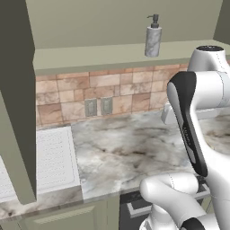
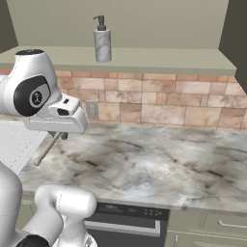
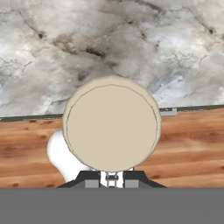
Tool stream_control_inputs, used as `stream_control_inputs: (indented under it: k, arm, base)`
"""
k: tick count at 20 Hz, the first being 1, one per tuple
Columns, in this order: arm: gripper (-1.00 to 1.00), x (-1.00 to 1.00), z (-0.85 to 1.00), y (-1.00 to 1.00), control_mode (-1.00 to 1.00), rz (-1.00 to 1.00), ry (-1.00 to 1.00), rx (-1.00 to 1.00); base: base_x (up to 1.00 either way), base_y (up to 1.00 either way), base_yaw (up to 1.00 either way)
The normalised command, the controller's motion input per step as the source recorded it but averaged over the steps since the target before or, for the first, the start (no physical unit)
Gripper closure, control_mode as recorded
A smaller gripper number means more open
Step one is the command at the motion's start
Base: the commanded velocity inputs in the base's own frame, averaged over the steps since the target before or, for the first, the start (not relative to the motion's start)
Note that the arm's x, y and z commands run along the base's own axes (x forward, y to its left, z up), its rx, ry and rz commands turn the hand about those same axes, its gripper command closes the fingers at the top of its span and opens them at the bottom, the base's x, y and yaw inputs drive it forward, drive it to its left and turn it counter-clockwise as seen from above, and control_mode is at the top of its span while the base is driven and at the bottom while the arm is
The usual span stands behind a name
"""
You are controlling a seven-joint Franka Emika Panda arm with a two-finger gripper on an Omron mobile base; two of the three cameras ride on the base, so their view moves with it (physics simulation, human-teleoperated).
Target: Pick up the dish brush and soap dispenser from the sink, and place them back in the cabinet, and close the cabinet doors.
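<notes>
The gripper (image 3: 112,180) is seen at the bottom of the hand view, its jaws closed tight on the brush (image 3: 112,123), whose round beige head faces the camera and hides most of the fingertips. In the right base view the brush (image 2: 47,149) hangs from under the white hand as a thin tan stick, slanting down to the left, held clear above the marble counter (image 2: 159,164). Below the head, in the hand view, the counter edge and a strip of wooden floor (image 3: 192,144) are seen.

The dispenser (image 1: 152,37) is stood upright on the bottom shelf of the open cabinet (image 1: 112,54), above the tiled backsplash (image 1: 112,96); in the right base view the dispenser (image 2: 102,39) is well above and slightly right of the hand. One open door (image 1: 15,90) is seen at the left of the left base view. The ribbed white drainboard of the sink (image 1: 54,157) lies at the counter's left end. Two wall outlets (image 1: 99,107) are set in the backsplash.
</notes>
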Motion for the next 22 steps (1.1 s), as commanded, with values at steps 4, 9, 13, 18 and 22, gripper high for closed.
stream_control_inputs:
  k: [4,9,13,18,22]
  arm:
    - [1.0,0.0,0.0,0.0,1.0,0.0,0.0,0.0]
    - [1.0,0.0,0.0,0.0,1.0,0.0,0.0,0.0]
    - [1.0,0.0,0.0,0.0,1.0,0.0,0.0,0.0]
    - [1.0,0.0,0.0,0.0,1.0,0.0,0.0,0.0]
    - [1.0,0.0,0.0,0.0,1.0,0.0,0.0,0.0]
  base:
    - [0.42,0.0,-0.02]
    - [0.52,0.0,-0.01]
    - [0.42,0.0,-0.03]
    - [0.43,0.0,-0.07]
    - [0.58,0.0,-0.11]
